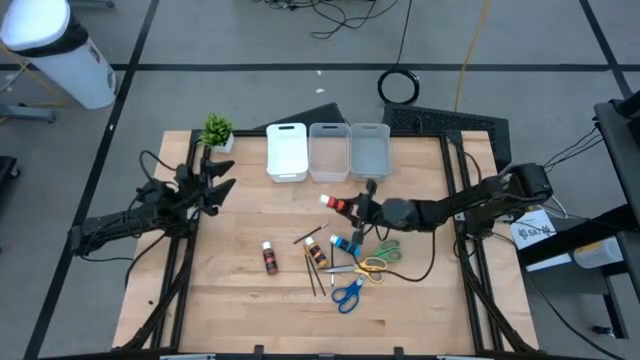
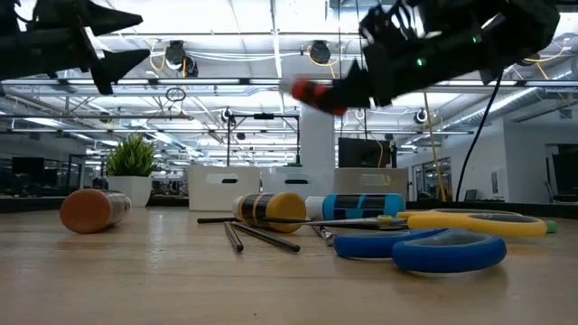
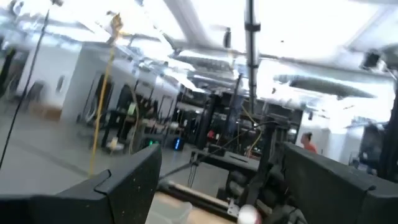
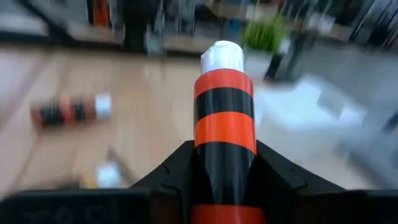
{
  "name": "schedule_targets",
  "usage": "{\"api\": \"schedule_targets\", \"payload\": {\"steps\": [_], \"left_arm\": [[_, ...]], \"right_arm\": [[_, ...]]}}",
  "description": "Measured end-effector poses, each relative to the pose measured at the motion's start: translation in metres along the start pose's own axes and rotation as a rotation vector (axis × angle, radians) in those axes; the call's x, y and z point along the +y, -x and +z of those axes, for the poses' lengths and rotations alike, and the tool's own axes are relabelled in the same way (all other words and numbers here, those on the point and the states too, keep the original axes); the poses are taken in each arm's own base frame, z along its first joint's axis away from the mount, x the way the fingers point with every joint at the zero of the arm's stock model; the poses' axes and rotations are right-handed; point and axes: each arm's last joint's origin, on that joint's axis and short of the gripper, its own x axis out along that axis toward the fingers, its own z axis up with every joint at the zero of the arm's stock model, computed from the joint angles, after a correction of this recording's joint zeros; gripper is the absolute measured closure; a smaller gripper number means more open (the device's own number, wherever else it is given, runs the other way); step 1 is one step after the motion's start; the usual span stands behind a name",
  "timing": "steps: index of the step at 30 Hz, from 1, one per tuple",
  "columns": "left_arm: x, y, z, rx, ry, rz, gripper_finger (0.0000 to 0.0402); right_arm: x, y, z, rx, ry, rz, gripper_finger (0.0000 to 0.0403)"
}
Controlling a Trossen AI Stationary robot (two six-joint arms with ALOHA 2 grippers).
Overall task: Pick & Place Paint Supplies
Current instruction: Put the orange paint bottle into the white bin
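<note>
My right gripper (image 1: 354, 208) is above the middle of the table, in front of the bins, shut on a red-and-black paint bottle (image 1: 338, 204) with a white cap (image 4: 222, 58). It also shows high up in the low view (image 2: 361, 83). My left gripper (image 1: 216, 186) is open and empty above the table's left edge, near the plant. A brown bottle (image 1: 270, 258), a yellow-brown bottle (image 1: 316, 252) and a blue bottle (image 1: 347, 244) lie on their sides on the table. Dark brushes (image 1: 314, 272) and green (image 1: 386, 249), yellow (image 1: 372, 265) and blue (image 1: 348, 293) scissors lie beside them. My right gripper pinches the bottle's bottom end (image 4: 225, 163) between its two fingers (image 4: 179, 169). The fingers come about level from the table's right and lie along the bottle. The bottle sticks out past the fingertips, cap toward the table's left, lifted clear of the table (image 2: 312, 93).
Three whitish bins (image 1: 287, 150), (image 1: 329, 150), (image 1: 369, 150) stand in a row at the table's far edge. A small potted plant (image 1: 216, 130) stands at the far left corner. Cables run along both side edges.
</note>
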Motion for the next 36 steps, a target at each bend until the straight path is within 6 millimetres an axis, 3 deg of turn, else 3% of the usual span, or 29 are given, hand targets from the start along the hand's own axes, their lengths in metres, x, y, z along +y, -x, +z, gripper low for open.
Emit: {"api": "schedule_targets", "payload": {"steps": [6, 10, 13, 17, 21, 26, 32, 36], "left_arm": [[0.000, -0.009, -0.005, 0.051, 0.100, 0.011, 0.0064], [-0.004, -0.028, -0.007, 0.167, 0.106, 0.046, 0.0064], [-0.011, -0.053, -0.010, 0.283, 0.104, 0.048, 0.0064], [-0.030, -0.102, -0.016, 0.410, 0.047, -0.002, 0.0064], [-0.056, -0.151, -0.027, 0.485, -0.143, -0.105, 0.0064], [-0.078, -0.191, -0.046, 0.652, -0.362, -0.192, 0.0064], [-0.087, -0.211, -0.051, 0.846, -0.412, -0.193, 0.0064], [-0.089, -0.215, -0.044, 0.842, -0.404, -0.176, 0.0064]], "right_arm": [[-0.015, -0.010, 0.004, -0.112, -0.077, 0.084, 0.0284], [-0.021, -0.017, 0.002, -0.156, -0.129, 0.170, 0.0293], [-0.024, -0.018, 0.006, -0.224, -0.158, 0.215, 0.0293], [-0.024, -0.020, 0.005, -0.251, -0.170, 0.264, 0.0290], [-0.023, -0.020, 0.005, -0.254, -0.141, 0.266, 0.0288], [-0.022, -0.019, 0.005, -0.262, -0.120, 0.264, 0.0293], [-0.022, -0.019, 0.006, -0.278, -0.104, 0.260, 0.0293], [-0.023, -0.019, 0.006, -0.283, -0.085, 0.257, 0.0291]]}}
